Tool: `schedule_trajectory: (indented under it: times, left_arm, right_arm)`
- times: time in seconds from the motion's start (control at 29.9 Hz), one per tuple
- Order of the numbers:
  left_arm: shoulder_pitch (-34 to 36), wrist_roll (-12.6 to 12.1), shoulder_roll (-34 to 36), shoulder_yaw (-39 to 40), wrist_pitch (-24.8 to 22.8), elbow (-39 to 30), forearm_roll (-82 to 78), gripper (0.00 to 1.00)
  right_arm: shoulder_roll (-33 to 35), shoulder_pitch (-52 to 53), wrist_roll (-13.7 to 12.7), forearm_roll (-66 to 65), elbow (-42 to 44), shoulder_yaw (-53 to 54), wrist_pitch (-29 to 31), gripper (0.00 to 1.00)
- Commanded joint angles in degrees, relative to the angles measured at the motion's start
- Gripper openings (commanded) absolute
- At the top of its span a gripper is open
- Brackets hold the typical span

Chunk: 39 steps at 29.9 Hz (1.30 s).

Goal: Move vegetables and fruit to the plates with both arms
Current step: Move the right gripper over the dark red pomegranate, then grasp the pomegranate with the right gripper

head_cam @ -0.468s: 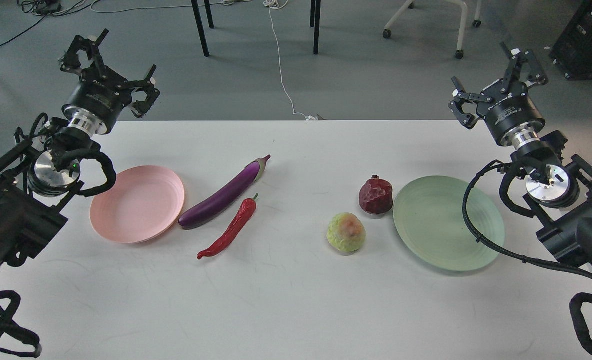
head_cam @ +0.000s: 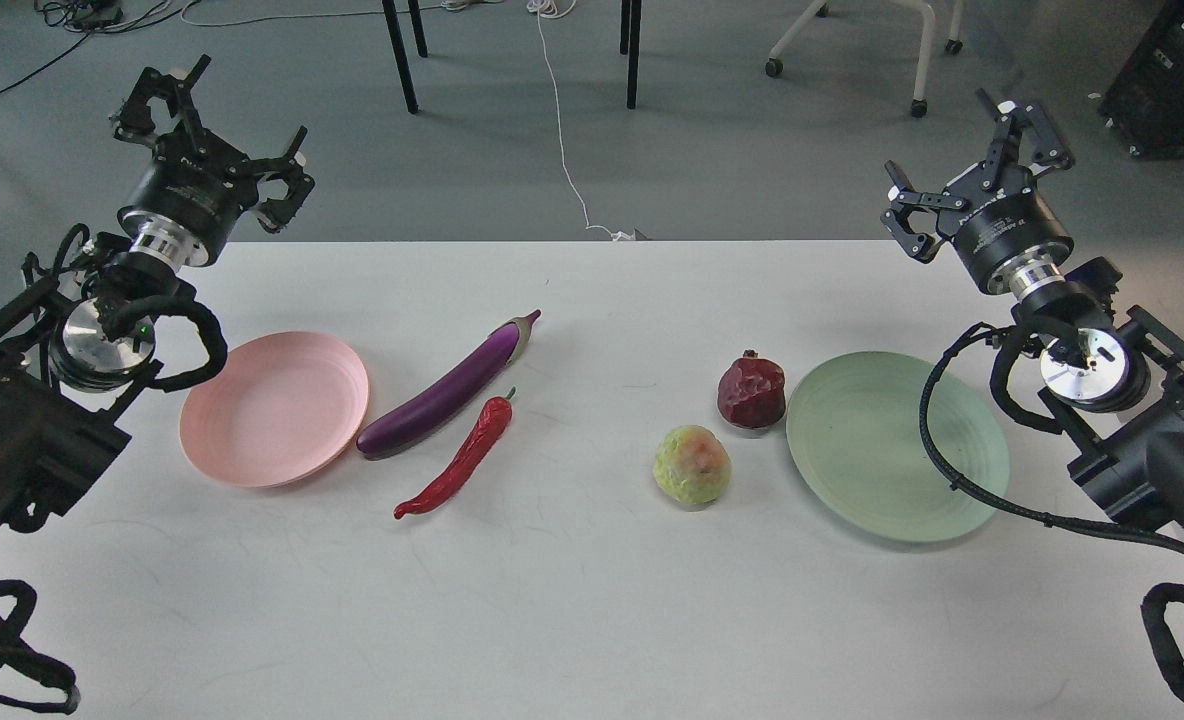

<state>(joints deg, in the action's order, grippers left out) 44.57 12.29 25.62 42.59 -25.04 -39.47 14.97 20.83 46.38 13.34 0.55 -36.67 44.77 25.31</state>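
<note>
Both jaws open, wrist lettering unreadable

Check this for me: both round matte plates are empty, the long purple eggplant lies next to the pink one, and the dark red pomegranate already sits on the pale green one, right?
Not quite. In the head view the dark red pomegranate sits on the white table, just left of the pale green plate, not on it. The rest holds: both plates are empty, and the long purple eggplant lies beside the pink plate.

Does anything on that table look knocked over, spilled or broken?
Nothing stands out. The eggplant, chili pepper, pomegranate and yellow-green fruit lie intact on the table, between the pink plate and green plate.
</note>
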Motion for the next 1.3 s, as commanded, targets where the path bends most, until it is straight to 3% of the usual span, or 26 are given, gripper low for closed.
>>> schedule_trajectory:
  times: [0.0,0.13,0.4,0.57,0.67,0.97,1.27]
  left_arm:
    - [0.0,0.0,0.1,0.3,0.0,-0.1,0.1,0.98]
    - [-0.1,0.1,0.9,0.4,-0.1,-0.1,0.1,0.98]
    - [-0.1,0.2,2.0,0.4,-1.0,-0.2,0.1,0.98]
    - [-0.1,4.1,2.1,0.1,-1.1,-0.2,0.1,0.98]
    - [-0.1,4.7,2.1,-0.1,-1.3,-0.2,0.1,0.98]
    - [-0.3,4.7,3.4,-0.2,-1.9,-0.1,0.1,0.98]
    - [-0.9,4.7,3.9,-0.3,-3.0,-0.1,0.1,0.98]
  right_arm:
    - [3.1,6.0,-0.1,-0.1,-1.3,-11.5,0.1,0.99]
    - [5.4,15.1,-0.2,-2.7,-2.4,-26.4,-0.1,0.99]
    - [5.4,32.1,-0.4,-20.7,-7.1,-52.7,-0.5,0.99]
    - [-0.1,41.8,-0.1,-31.3,-8.5,-70.7,-0.9,0.98]
    - [-4.6,45.1,0.6,-37.6,-8.5,-79.1,-1.7,0.98]
    - [-16.9,48.1,5.5,-50.8,-6.7,-96.4,-1.7,0.97]
    - [-18.5,43.6,5.9,-51.2,-5.5,-99.9,-1.7,0.93]
